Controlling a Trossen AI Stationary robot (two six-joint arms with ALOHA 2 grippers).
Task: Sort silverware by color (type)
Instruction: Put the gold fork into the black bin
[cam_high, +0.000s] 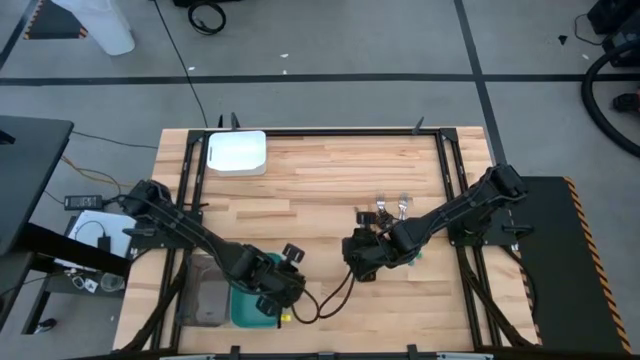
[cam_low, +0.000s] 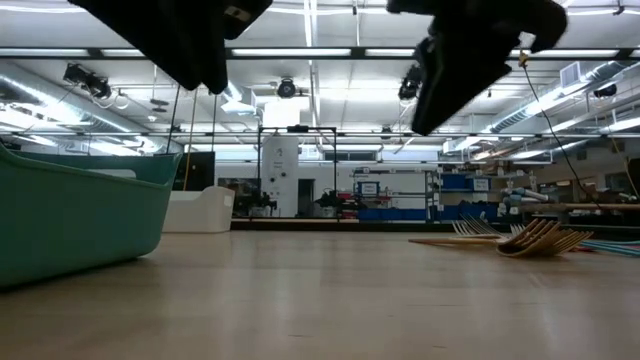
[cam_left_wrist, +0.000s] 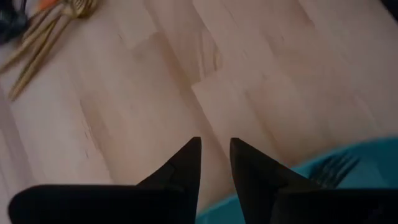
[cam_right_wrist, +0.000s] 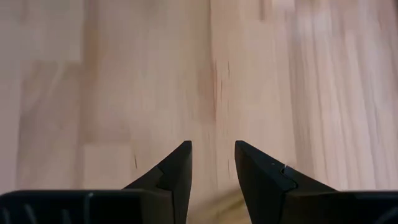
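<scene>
The loose silverware (cam_high: 391, 211) lies on the wooden table right of centre; the low view shows gold forks (cam_low: 540, 238) there, piled together. My right gripper (cam_right_wrist: 212, 146) hangs open over bare wood just near-left of that pile (cam_high: 358, 256). My left gripper (cam_left_wrist: 216, 144) hangs open with nothing between its fingers, over the far right edge of the teal tray (cam_left_wrist: 357, 158) at the near left (cam_high: 288, 280). A fork (cam_left_wrist: 336, 168) lies inside that tray. The gold pieces (cam_left_wrist: 43, 31) show farther off in the left wrist view.
A grey tray (cam_high: 210, 300) stands left of the teal tray (cam_high: 245, 312) near the table's front edge. A white tray (cam_high: 237, 152) sits at the far left. Bare wood lies between the two grippers and across the middle of the table (cam_high: 320, 190).
</scene>
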